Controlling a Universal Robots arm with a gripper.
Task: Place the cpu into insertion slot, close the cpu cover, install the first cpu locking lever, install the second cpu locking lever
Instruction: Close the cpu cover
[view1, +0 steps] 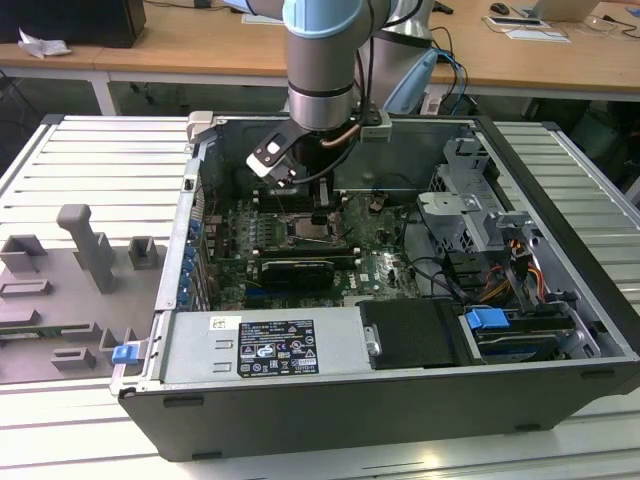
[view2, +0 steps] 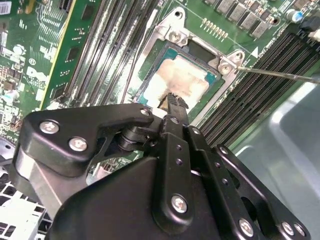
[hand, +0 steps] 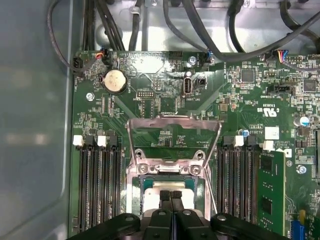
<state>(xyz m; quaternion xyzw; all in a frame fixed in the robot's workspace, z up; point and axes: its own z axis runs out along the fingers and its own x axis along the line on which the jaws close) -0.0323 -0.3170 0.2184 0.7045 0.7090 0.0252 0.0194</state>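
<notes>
The tool (view1: 322, 205) is seen in the exterior view low inside the case (view1: 400, 400), over the slot (view1: 318, 232). In the second wrist view it is closed narrow with nothing held, its tips at the cpu (view2: 186, 80), which is seated in the slot. In the first wrist view the cover (hand: 173, 119) is stood open at its hinge. Placing is judged done. Closing the cover is judged in hand, and it calls for a push on the raised frame.

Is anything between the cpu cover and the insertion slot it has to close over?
Yes. The gripper, fingertips together, sits at the cpu seated in the insertion slot, so it probably lies in the raised cpu cover's closing path. Nothing else visible does.
</notes>
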